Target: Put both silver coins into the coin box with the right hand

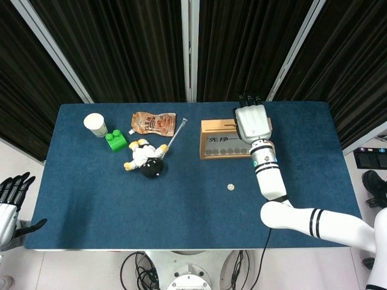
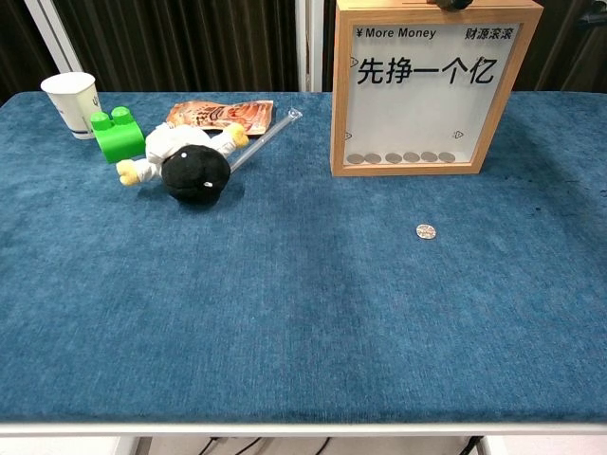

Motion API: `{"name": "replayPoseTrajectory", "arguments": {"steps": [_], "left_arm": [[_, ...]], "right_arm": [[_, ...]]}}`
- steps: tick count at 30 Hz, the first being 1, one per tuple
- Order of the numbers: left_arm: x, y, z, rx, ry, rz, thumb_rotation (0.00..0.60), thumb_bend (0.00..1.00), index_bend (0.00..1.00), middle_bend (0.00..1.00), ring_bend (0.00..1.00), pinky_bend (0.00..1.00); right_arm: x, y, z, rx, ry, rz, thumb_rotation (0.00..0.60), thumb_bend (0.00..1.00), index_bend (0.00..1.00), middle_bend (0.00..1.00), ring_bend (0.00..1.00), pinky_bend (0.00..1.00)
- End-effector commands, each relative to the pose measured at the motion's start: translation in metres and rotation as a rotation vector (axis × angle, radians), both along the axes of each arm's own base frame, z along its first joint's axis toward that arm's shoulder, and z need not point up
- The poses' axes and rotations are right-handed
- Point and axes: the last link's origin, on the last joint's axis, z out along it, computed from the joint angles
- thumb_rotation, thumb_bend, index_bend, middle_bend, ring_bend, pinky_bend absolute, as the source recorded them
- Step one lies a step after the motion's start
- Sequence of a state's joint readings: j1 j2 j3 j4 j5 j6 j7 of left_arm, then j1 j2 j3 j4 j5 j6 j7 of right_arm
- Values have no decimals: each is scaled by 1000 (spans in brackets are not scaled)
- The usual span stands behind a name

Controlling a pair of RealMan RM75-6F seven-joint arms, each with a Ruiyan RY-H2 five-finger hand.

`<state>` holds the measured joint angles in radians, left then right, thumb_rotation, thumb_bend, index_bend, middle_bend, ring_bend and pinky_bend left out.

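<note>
From the head view, the right hand is hovering over the top edge of the coin box, palm side down, its dark fingers reaching past the box's far rim. Whether they are pinching a coin or have let go I cannot tell; the back of the hand is hiding them. One silver coin is lying flat on the blue worktop, in front of the box and well apart from it. The left hand is hanging off the worktop's edge, far from the box, fingers spread and holding nothing.

From the chest view, the coin box is standing upright with a row of coins along the bottom behind its clear pane. The silver coin is sitting near the box's front, slightly toward its right side. Only a dark fingertip is showing at the box's top edge.

The coin looks thin, stiff, light and slick; lying flat on cloth, it will likely need pinching by its rim.
</note>
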<state>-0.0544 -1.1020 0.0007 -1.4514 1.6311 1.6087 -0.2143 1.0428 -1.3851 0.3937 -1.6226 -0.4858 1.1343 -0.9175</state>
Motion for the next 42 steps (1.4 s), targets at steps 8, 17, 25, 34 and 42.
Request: {"name": "replayPoseTrajectory", "arguments": {"steps": [8,17,25,34,42], "left_arm": [[-1,0,0,1,-2,1,600,65,55,0,0,0],[-1,0,0,4,-2,1,600,65,55,0,0,0],[0,0,1,10,0,2,600,66,55,0,0,0],[1,-1,1,18,-1,10,600,66,55,0,0,0],[3,-3,-2,19,2,6,600,66,55,7,0,0]], "right_arm": [[-1,1,3,21,-7,2,600,378,51,4,0,0],[-1,5,10,16,-48,51,600,372,0,0,0,0],[15,46,27,-17,-141,257,600,372,0,0,0,0],[-20,145,36,-35,-101,533,600,388,0,24,0,0],[-128,193,-20,85,-51,400,600,396,0,0,0,0]]}}
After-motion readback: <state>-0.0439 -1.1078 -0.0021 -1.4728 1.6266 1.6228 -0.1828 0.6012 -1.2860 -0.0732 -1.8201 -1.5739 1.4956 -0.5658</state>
